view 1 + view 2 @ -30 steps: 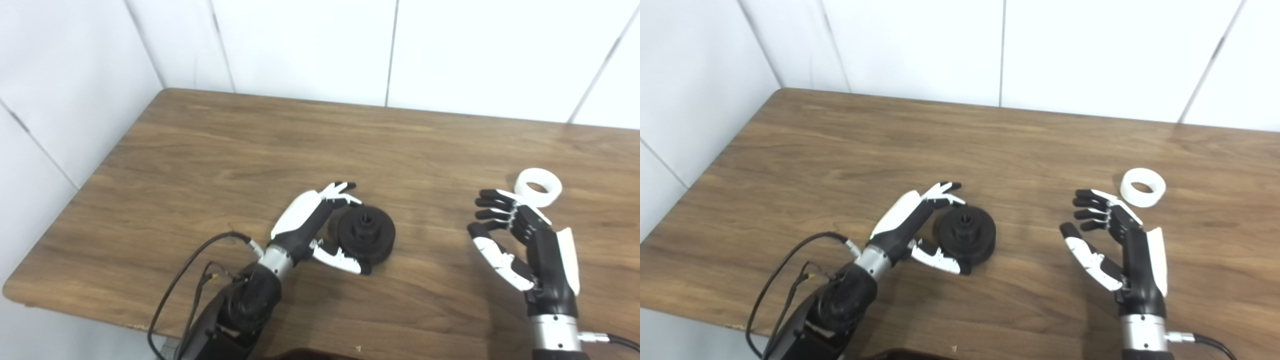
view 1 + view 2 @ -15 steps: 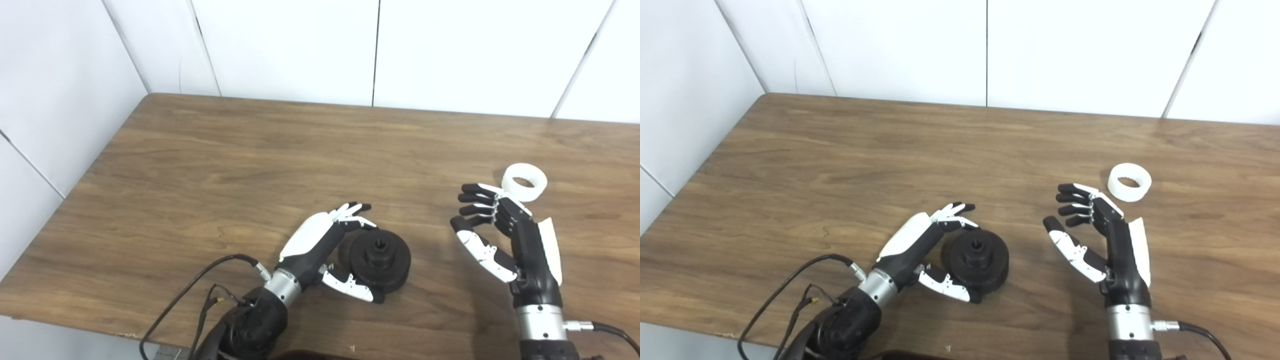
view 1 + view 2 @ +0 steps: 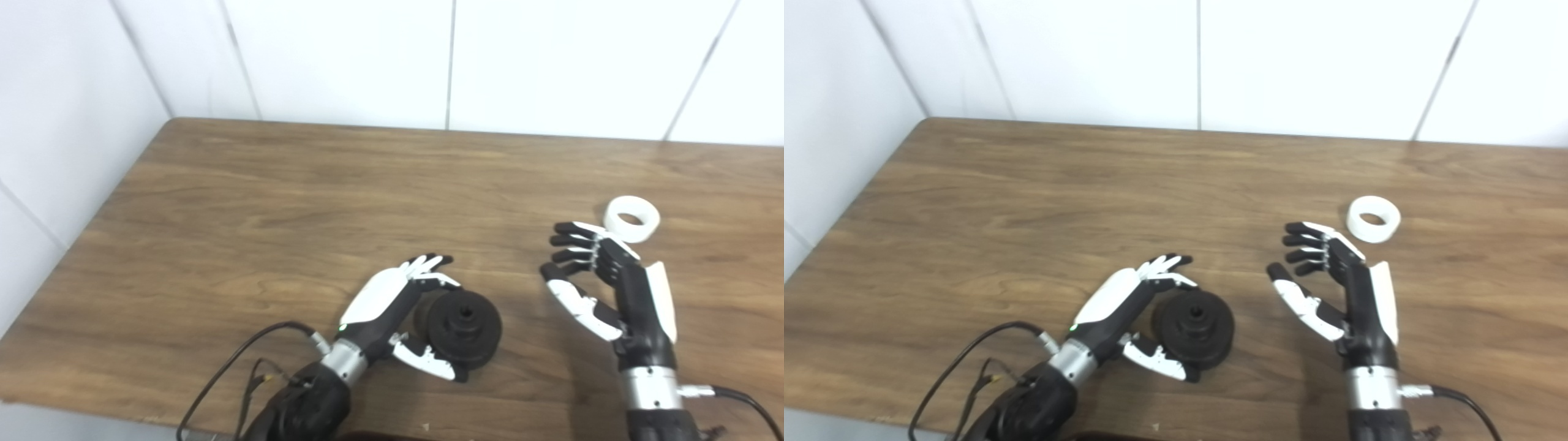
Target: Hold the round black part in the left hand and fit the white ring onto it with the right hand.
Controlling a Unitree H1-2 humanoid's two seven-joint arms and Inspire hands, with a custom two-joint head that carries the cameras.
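Item: black part (image 3: 463, 329), near the desk's (image 3: 294, 202) front edge; our left robot hand (image 3: 404, 309) has closed partway round it, not yet lifted. Item: white ring (image 3: 1373, 218), right side, untouched; our right robot hand (image 3: 1332, 288) stays spread, empty.
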